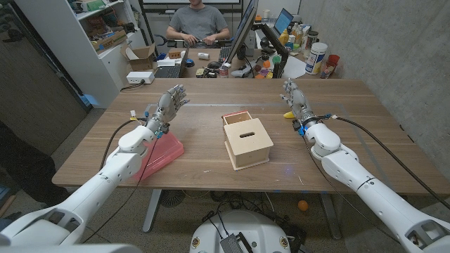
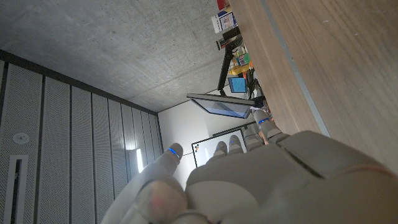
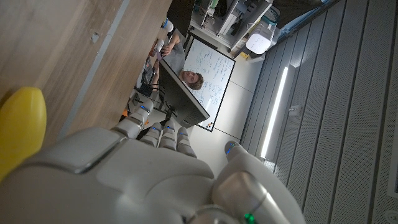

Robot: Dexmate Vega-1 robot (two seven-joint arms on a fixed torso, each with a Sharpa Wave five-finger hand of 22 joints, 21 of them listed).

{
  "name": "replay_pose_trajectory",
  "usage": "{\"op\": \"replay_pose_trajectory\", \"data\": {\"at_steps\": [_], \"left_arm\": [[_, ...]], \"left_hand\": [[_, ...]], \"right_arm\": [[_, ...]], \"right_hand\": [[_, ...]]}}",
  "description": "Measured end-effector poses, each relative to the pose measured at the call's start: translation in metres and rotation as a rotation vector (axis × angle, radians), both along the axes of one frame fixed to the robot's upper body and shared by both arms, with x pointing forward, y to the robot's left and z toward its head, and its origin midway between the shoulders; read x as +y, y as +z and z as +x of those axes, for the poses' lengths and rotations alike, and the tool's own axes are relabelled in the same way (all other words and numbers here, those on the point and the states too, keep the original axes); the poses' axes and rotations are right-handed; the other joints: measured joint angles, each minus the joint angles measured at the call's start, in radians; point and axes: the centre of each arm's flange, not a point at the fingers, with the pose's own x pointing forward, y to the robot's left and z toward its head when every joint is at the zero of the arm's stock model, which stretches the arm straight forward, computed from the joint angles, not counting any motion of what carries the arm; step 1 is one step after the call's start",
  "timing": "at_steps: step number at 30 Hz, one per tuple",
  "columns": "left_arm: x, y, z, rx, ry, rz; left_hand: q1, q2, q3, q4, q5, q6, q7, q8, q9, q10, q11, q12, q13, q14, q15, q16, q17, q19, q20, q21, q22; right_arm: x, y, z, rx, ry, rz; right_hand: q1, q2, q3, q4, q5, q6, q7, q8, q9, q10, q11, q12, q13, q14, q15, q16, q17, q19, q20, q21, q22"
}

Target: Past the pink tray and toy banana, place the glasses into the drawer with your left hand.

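Observation:
A pale wooden box with a slot in its top stands mid-table. Its drawer is pulled out on the far side and shows a reddish inside. My left hand hovers left of the box with fingers spread, holding nothing. Under that forearm lies the pink tray. My right hand is held level to the right of the box, fingers apart and empty. The yellow toy banana lies on the table just beside it, partly hidden by the hand.
A person sits behind the table's far edge among monitors, boxes and small items. Bottles and a canister stand at the back right. Bare wood lies in front of the box.

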Motion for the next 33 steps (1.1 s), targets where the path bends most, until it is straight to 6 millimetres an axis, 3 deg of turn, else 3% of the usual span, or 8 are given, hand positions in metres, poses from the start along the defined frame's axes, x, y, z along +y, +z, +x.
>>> {"op": "replay_pose_trajectory", "data": {"at_steps": [9,33], "left_arm": [[0.01,0.008,-0.014,-0.028,0.043,0.023],[0.056,0.041,-0.041,-0.082,0.217,0.145]], "left_hand": [[0.0,0.0,0.0,0.0,0.0,-0.001,-0.031,0.011,0.0,-0.004,0.004,0.008,0.0,-0.004,0.014,0.008,0.0,0.001,0.033,0.004,-0.001],[0.005,0.005,0.008,-0.008,0.0,0.009,-0.056,0.015,0.005,-0.003,0.004,0.015,0.0,-0.004,0.014,0.008,-0.003,0.005,0.05,0.004,-0.003]], "right_arm": [[0.0,0.008,-0.003,-0.008,0.0,-0.019],[0.007,0.022,0.0,-0.031,0.01,-0.071]], "right_hand": [[0.0,0.0,0.0,0.0,0.0,0.0,0.0,0.0,0.0,0.0,0.0,0.0,0.0,0.0,0.0,0.0,0.0,0.004,-0.004,0.0,0.0],[0.0,0.0,0.0,0.0,0.0,0.004,0.004,0.0,0.0,0.004,0.004,0.004,0.0,0.009,0.009,0.0,0.0,0.012,0.002,0.0,0.0]]}}
